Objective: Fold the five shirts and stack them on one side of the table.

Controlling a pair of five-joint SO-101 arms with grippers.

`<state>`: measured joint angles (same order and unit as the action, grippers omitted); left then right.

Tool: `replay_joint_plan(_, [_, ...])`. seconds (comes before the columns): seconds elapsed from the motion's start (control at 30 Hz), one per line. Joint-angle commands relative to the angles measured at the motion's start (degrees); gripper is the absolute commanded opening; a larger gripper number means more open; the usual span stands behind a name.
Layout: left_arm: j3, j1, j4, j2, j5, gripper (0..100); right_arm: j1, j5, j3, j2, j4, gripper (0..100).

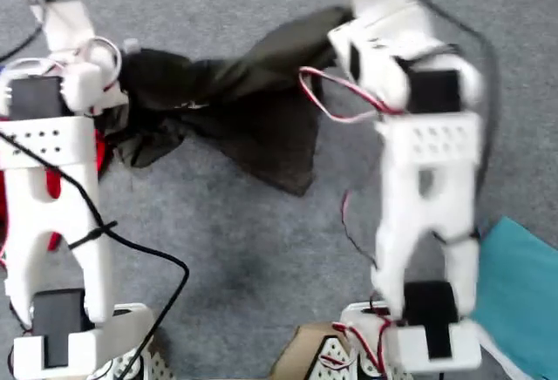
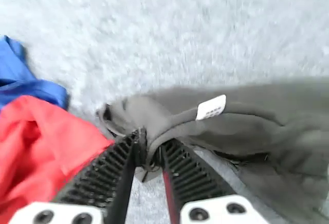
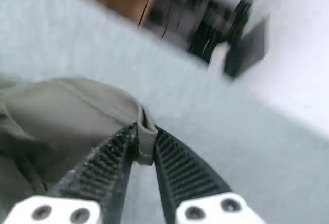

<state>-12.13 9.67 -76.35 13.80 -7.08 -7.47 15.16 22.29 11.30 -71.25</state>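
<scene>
Olive shirt [image 1: 253,92], upper centre of the high view, hangs unfolded between left gripper [image 2: 149,143] and right gripper [image 3: 145,137], both clamped on it; red shirt [image 2: 41,152] lies crumpled: folding judged barely begun.

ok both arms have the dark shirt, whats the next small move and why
Probably draw the left end effector and right end effector slightly apart to spread the shirt flat. Each is shut on an edge of it, the left near the label, and the cloth is bunched between them over the table.
</scene>
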Motion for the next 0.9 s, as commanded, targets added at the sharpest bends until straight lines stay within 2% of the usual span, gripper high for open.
replay_joint_plan(0.0, [-12.57, 1.23, -5.71, 2.15, 0.35, 2, 0.48, 0.09, 18.42, 4.97, -8.44, 0.5])
replay_joint_plan(0.1, [-20.84, 4.92, -7.38, 2.68, 3.08, 2, 1.98, 1.67, 29.05, 4.88, -13.19, 0.5])
replay_joint_plan(0.23, [-30.77, 8.79, -12.22, 2.15, 3.52, 2, 7.08, 1.67, 42.33, 5.41, -13.89, 0.5])
replay_joint_plan(0.4, [-35.96, 9.14, -18.29, 2.68, 3.08, 2, 11.47, 2.02, 56.31, 5.32, -13.71, 0.5])
replay_joint_plan(0.47, [-38.95, 9.05, -21.89, 2.68, 0.26, 2, 12.88, 2.90, 59.74, 5.41, -13.98, 0.5])
replay_joint_plan(0.53, [-41.41, 9.05, -24.70, 2.68, -0.18, 2, 13.32, 5.10, 62.20, 5.41, -14.07, 0.5])
replay_joint_plan(0.67, [-39.56, 9.67, -24.70, 6.29, -0.44, 2, 13.41, 7.74, 64.04, 7.52, -14.07, 0.5])
replay_joint_plan(0.87, [-31.82, 9.14, -24.70, 19.82, -0.44, 2, 12.97, 8.00, 55.25, 14.81, -14.33, 0.5])
